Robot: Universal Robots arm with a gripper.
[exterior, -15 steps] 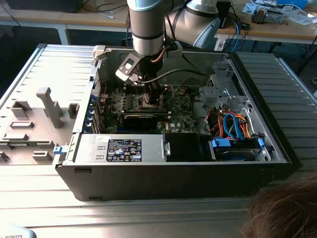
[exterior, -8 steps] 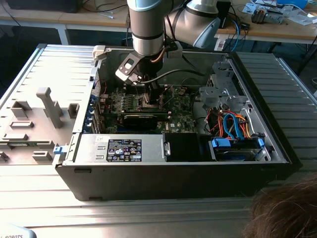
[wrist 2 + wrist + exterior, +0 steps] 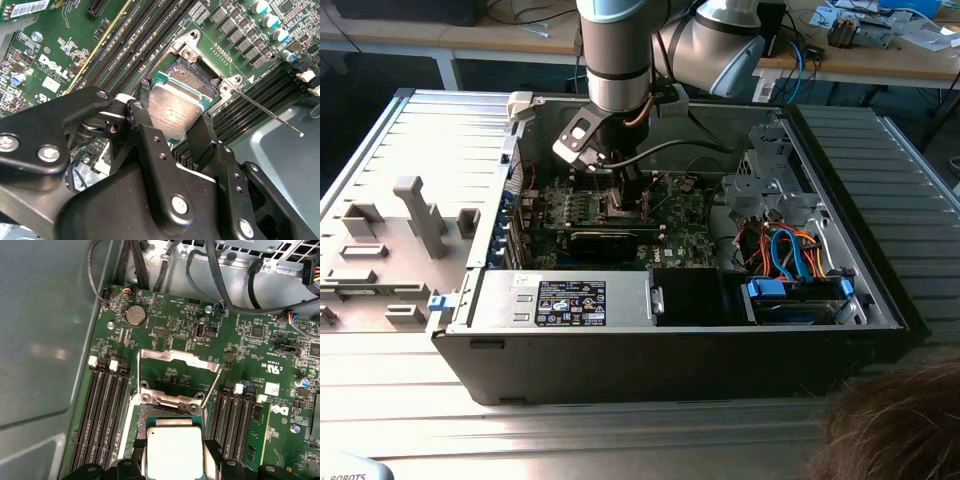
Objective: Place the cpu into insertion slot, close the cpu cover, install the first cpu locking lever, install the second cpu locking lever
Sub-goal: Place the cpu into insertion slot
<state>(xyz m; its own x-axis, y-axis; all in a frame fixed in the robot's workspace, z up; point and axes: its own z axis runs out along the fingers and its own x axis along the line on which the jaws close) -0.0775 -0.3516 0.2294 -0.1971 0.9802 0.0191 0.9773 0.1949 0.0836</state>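
My gripper (image 3: pixel 176 119) is shut on the cpu (image 3: pixel 175 106), a flat silvery square chip pinched between the two black fingers (image 3: pixel 144 107). The chip hangs tilted just over the insertion slot (image 3: pixel 193 75), whose dark centre shows beyond its edge. In the first wrist view the cpu (image 3: pixel 172 450) covers the near part of the insertion slot (image 3: pixel 167 412). The cpu cover (image 3: pixel 178 361) stands swung open behind the slot. A thin locking lever (image 3: pixel 270 112) sticks out unlatched beside the socket. In the exterior view the gripper (image 3: pixel 625 195) reaches down into the open computer case over the green motherboard (image 3: pixel 685 215).
Long black memory slots (image 3: pixel 105 405) flank the socket on both sides. Cable bundles (image 3: pixel 790 250) and a drive cage (image 3: pixel 765 185) fill the case at the exterior view's right. A grey fixture plate (image 3: pixel 390 250) lies at its left. A person's hair (image 3: pixel 895 420) is at the bottom right.
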